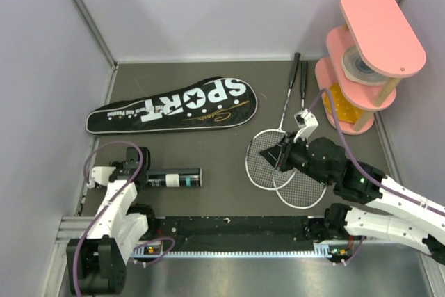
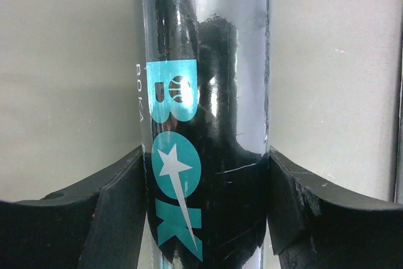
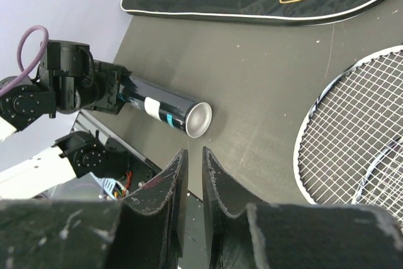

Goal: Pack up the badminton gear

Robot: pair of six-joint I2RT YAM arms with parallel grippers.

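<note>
The black shuttle tube lies near the table's front left, silver cap toward the right. My left gripper is around its left end; both fingers press the tube's sides. Two white-framed rackets lie overlapped at centre right, handles pointing away. My right gripper hovers over the racket heads, its jaws a narrow slit apart, nothing between them. The black "SPORT" bag lies flat at the back left.
A pink tiered stand holding a tape roll stands at the back right corner. Grey walls enclose the table on three sides. A black rail runs along the near edge between the arm bases.
</note>
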